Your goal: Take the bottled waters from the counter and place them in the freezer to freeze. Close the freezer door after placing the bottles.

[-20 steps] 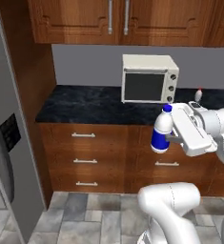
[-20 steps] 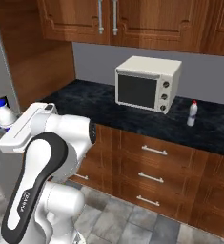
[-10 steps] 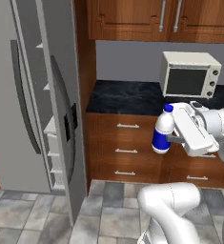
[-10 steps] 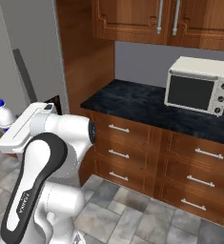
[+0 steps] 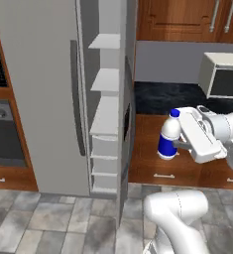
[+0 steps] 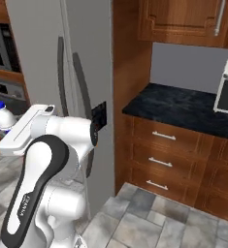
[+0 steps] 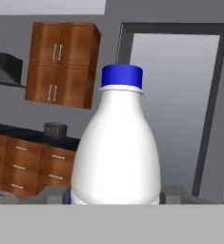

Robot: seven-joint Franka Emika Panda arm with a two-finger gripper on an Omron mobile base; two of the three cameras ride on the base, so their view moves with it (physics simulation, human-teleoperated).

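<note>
i had the tool [image 5: 176, 145] clenched on the white bottle [image 5: 168, 137], gripping it low on its blue label with the bottle upright and the blue cap [image 5: 174, 113] on top. in the hand view the bottle [image 7: 116, 154] stood between the two finger tips [image 7: 50, 194], its base hidden at the bottom edge. i held it in the air in front of the brown drawers [image 5: 163, 163], below the edge of the black bench [image 5: 170, 97] and just right of the open freezer door [image 5: 126, 119]. that door stood swung out toward me, edge on in the left base view, with white shelves [image 5: 107, 79] showing behind it inside the freezer [image 5: 43, 89]. the dark handle [image 5: 77, 99] ran down the grey panel to the left. in the right base view the bottle [image 6: 4, 118] showed at the far left, beyond the arm, and the toaster oven [image 6: 227, 88] sat on the bench [image 6: 183, 109] at the right edge.
</note>
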